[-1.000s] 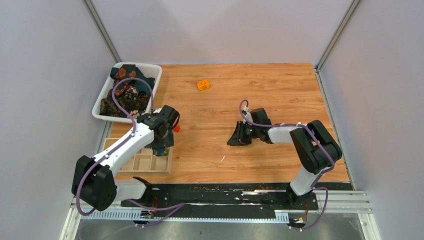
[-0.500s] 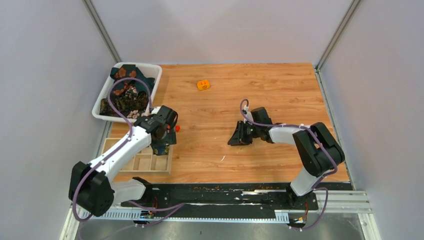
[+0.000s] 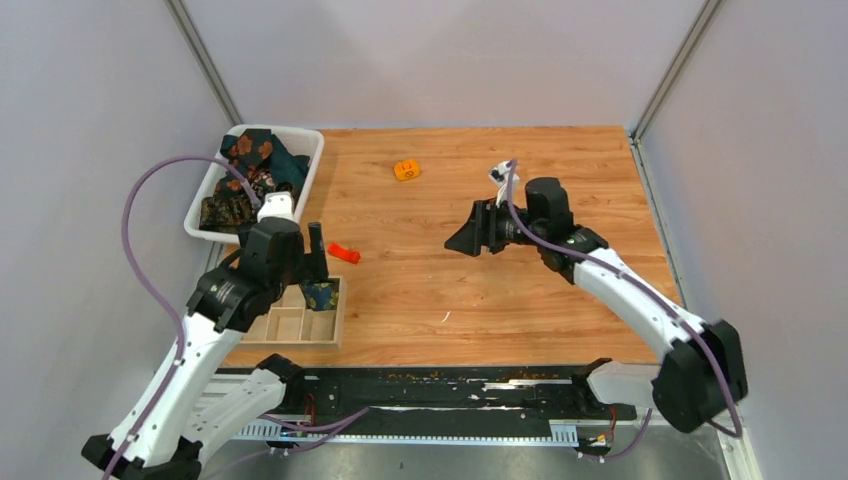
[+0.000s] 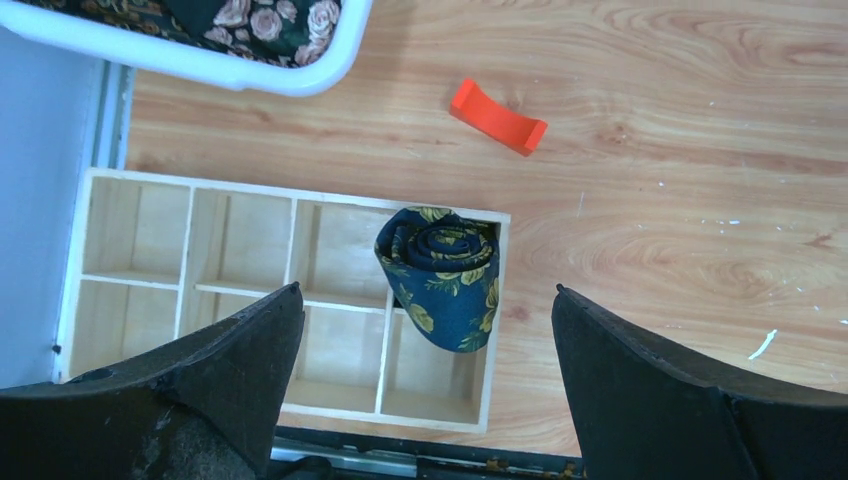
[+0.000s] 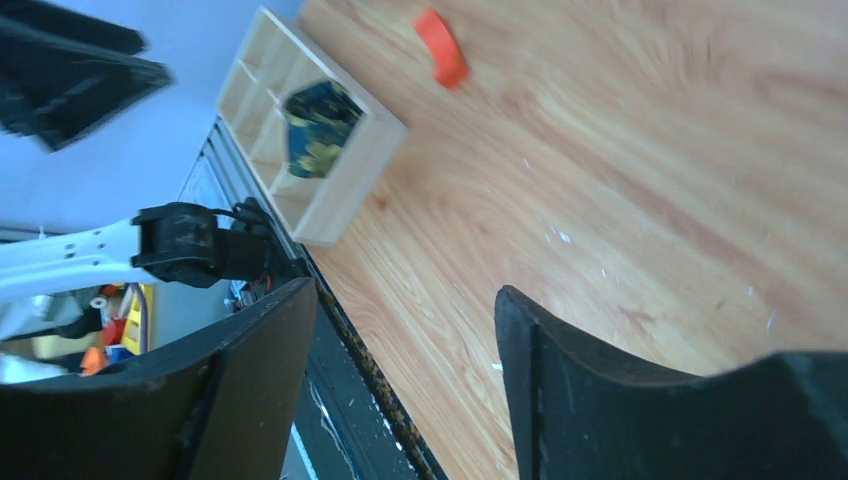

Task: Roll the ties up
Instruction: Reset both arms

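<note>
Fingers (image 4: 240, 350) apart, empty, left gripper (image 4: 428, 291), right gripper (image 5: 405, 290), navy yellow-flowered tie (image 4: 440, 275) coiled in tray (image 4: 250, 190)

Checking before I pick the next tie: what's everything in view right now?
rolled tie: one, navy with yellow-green flowers, in the organizer's corner compartment nearest the red piece
loose ties: heaped, count unclear, dark green with orange or pinkish blooms, in the bin
bin: one, white, far-left corner of the table
organizer: one, pale wood, near-left; other compartments in view are bare
red piece: one, curved, on the table just beyond the organizer
orange piece: one, small, far-centre
table: one, wood grain
left gripper: open, empty, above the organizer
right gripper: open, empty, above mid-table
</note>
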